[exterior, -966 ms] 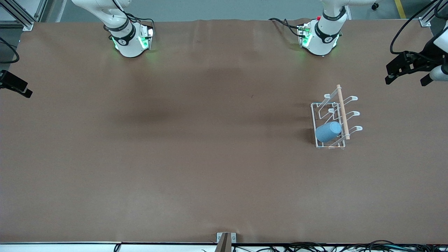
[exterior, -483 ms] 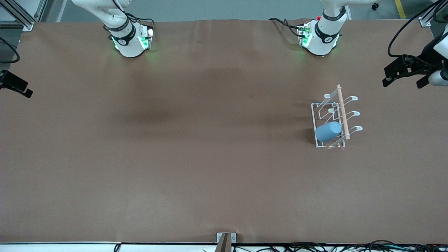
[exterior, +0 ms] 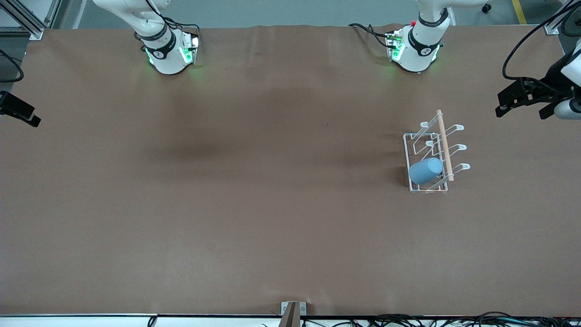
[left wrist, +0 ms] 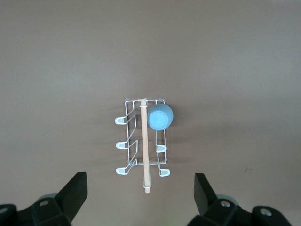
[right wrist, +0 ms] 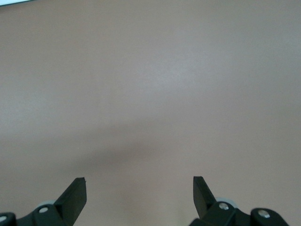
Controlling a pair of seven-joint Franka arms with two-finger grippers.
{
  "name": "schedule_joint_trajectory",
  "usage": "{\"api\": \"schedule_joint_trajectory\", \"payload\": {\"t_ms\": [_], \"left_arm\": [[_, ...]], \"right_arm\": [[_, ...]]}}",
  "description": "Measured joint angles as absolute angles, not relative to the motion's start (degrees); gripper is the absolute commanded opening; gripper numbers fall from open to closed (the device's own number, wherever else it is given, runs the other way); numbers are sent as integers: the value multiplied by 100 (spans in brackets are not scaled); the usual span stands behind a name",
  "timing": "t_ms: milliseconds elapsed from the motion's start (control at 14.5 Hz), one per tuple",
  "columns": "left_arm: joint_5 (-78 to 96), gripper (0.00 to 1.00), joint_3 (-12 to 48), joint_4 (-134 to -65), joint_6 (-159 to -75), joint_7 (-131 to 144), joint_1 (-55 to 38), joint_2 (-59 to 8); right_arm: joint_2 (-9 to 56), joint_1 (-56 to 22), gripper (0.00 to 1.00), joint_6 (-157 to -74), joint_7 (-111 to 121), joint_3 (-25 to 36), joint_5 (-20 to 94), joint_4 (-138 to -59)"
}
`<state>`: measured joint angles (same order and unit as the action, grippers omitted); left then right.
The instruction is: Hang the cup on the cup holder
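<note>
the light-blue cup (exterior: 425, 170) hangs on a prong of the white wire cup holder (exterior: 433, 154), at the rack's end nearer the front camera, toward the left arm's end of the brown bench (exterior: 254, 204). the left hand (left wrist: 141, 195) hovers spread wide, holding nothing. the right hand (right wrist: 139, 195) hovers over bare bench, also spread and holding nothing.

**Setting: robotics laboratory test bench**

Wide table (exterior: 254, 190) under a plain brown covering. Two white robot arm bases bolted along one edge, right arm's base (exterior: 167, 52) and left arm's base (exterior: 415, 50), each with green status lights and black cabling. Aluminium framing profiles (exterior: 27, 20) at the table corners. Bundled black cables (exterior: 408, 320) along the edge nearest the front camera; a metal camera bracket (exterior: 293, 309) clamped there. Grey industrial floor with a yellow marking line (exterior: 519, 11).
</note>
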<state>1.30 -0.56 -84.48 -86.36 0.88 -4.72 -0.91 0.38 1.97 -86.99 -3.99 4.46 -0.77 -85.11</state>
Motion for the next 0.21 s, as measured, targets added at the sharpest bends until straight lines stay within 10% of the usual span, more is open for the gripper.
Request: {"api": "schedule_joint_trajectory", "payload": {"t_ms": [207], "left_arm": [[130,100,-56,-8441,-8636,88,-472,-135]], "right_arm": [[38,223,100,-8686,-398,458,-77,-8511]]}}
